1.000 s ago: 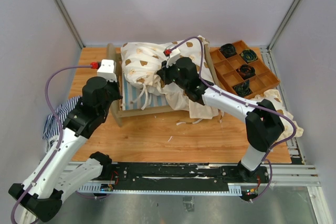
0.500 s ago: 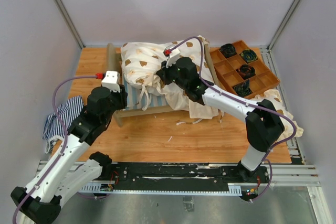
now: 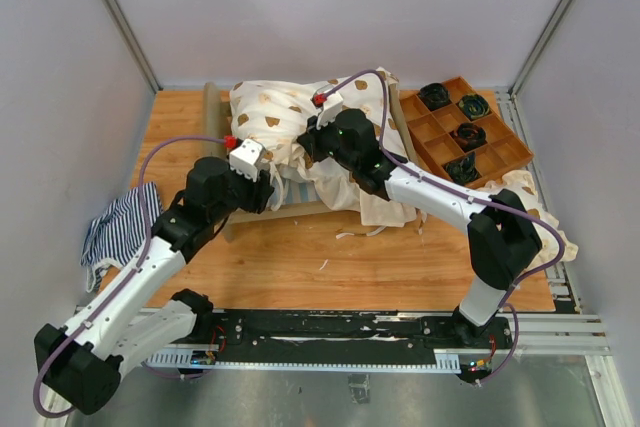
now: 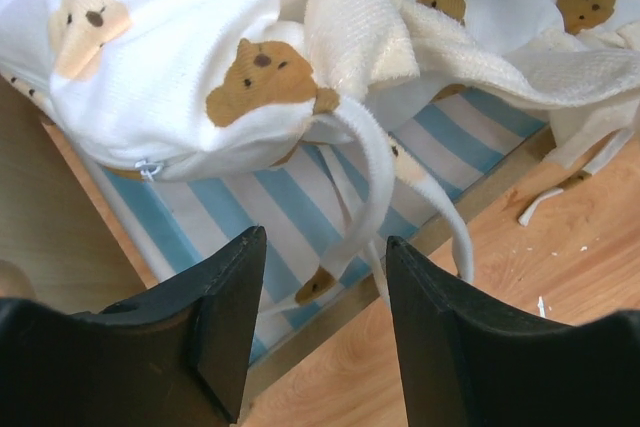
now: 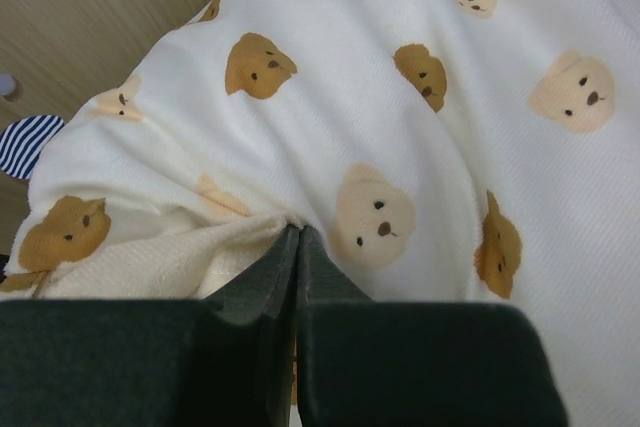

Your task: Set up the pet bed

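The pet bed [image 3: 236,215] is a light plywood frame with a blue-and-white striped mattress [image 4: 300,202], standing at the table's far middle. A white bear-print cushion [image 3: 268,119] and a cream cloth [image 4: 350,17] are heaped on it. My left gripper [image 3: 268,187] hovers over the bed's near rail [image 4: 345,312]. In the left wrist view this gripper [image 4: 325,239] stands open, with white ties [image 4: 375,162] dangling between its fingers, not gripped. My right gripper [image 3: 308,147] is shut on a fold of the bear-print cushion [image 5: 420,97], pinched at the fingertips of the gripper [image 5: 298,232].
A brown compartment tray [image 3: 508,160] with dark rolled items [image 3: 467,137] stands at the far right. A navy-and-white striped cloth [image 3: 120,222] lies at the left table edge. More cream cloth [image 3: 545,232] sits under the right arm. Grey walls close in on three sides.
My left arm swung right, from the bed's left end to its near rail, and its jaws opened from shut. The right arm stayed still, still pinching the cushion.
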Robot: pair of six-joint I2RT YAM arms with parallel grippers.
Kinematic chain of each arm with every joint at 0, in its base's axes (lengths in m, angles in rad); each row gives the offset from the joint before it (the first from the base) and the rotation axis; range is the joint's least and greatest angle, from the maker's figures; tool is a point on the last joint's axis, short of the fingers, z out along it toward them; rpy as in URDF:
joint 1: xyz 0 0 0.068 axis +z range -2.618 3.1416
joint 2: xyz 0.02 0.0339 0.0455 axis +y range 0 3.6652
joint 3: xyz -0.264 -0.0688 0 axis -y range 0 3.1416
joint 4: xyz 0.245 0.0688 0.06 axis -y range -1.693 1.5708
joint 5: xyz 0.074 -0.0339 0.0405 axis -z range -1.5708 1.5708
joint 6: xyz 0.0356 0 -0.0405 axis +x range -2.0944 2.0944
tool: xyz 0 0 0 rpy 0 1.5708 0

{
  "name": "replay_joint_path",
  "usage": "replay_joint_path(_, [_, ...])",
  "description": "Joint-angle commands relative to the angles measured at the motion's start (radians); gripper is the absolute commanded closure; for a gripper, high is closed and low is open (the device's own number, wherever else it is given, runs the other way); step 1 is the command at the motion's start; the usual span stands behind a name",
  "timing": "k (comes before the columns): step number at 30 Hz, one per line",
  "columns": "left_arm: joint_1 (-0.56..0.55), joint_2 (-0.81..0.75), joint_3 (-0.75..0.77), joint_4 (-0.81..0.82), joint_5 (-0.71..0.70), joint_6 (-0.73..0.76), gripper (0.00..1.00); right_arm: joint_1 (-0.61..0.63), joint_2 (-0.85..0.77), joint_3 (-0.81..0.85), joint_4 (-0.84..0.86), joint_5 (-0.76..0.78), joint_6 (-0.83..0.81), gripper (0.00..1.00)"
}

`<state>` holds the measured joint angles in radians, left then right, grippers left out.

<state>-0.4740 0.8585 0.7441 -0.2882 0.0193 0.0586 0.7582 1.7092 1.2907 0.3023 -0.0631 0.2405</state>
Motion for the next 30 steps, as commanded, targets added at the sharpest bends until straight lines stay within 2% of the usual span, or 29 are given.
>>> replay_joint_path(1, [-0.005,0.035,0.021,0.088,0.030,0.027,0.43,-0.023,-0.026,0.005,0.035,0.000,0.013,1.00])
replay_joint_path(5, [-0.005,0.053,0.016,0.124,-0.029,0.022,0.43,-0.023,-0.026,0.005,0.038,-0.004,0.015,1.00])
replay_joint_path(7, [-0.004,0.055,0.014,0.128,-0.088,0.011,0.49,-0.023,-0.024,0.006,0.040,-0.009,0.019,1.00])
replay_joint_path(8, [-0.005,0.052,0.014,0.123,-0.115,0.005,0.59,-0.023,-0.022,0.006,0.040,-0.014,0.023,1.00])
replay_joint_path(9, [-0.005,0.048,0.016,0.107,-0.152,-0.007,0.75,-0.022,-0.021,0.004,0.040,-0.018,0.026,1.00])
replay_joint_path(10, [-0.004,0.042,0.021,0.085,-0.201,-0.024,0.86,-0.022,-0.019,0.002,0.040,-0.027,0.028,1.00])
replay_joint_path(12, [-0.005,0.024,0.032,0.029,-0.308,-0.062,0.99,-0.021,-0.015,-0.003,0.038,-0.053,0.032,1.00])
replay_joint_path(15, [-0.005,-0.022,0.025,-0.019,-0.420,-0.119,1.00,-0.021,-0.010,-0.010,0.032,-0.108,0.031,1.00])
replay_joint_path(19, [-0.004,-0.083,-0.029,-0.029,-0.410,-0.169,1.00,-0.021,-0.011,-0.003,0.011,-0.151,0.029,0.99])
replay_joint_path(21, [-0.003,-0.090,-0.045,-0.040,-0.429,-0.189,1.00,-0.021,-0.015,0.010,-0.022,-0.172,0.025,0.94])
replay_joint_path(24, [-0.004,-0.087,-0.066,-0.043,-0.458,-0.206,1.00,-0.019,-0.044,0.005,-0.060,-0.189,0.018,0.80])
replay_joint_path(28, [-0.003,-0.086,-0.074,-0.033,-0.456,-0.225,1.00,-0.008,-0.127,-0.051,-0.068,-0.206,-0.024,0.65])
replay_joint_path(30, [-0.003,-0.088,-0.075,-0.031,-0.448,-0.249,1.00,0.006,-0.178,-0.096,-0.044,-0.218,-0.061,0.62])
